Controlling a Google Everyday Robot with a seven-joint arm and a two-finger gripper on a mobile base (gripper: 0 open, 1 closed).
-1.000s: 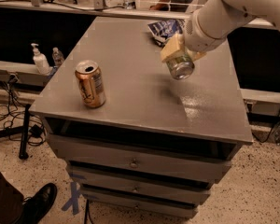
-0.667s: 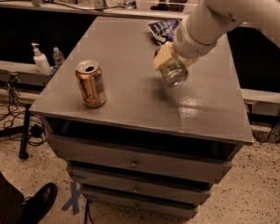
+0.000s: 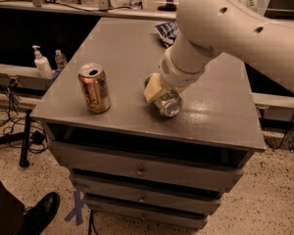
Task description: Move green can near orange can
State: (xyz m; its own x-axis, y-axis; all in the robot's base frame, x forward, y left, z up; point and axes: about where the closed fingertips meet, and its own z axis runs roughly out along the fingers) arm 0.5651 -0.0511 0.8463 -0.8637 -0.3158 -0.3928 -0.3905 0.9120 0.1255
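Jaws clamped on green can [image 3: 167, 103], its long axis tilted; gripper [image 3: 158, 91] low over cabinet top [image 3: 112, 48]. Orange can [image 3: 94, 88] upright, near, view-left, 1 gap between.

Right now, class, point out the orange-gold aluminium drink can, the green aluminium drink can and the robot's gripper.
orange-gold aluminium drink can [image 3: 94, 89]: camera view, label side.
green aluminium drink can [image 3: 170, 106]: camera view, silver end.
gripper [image 3: 159, 93]: camera view, between fingers clamping that can.
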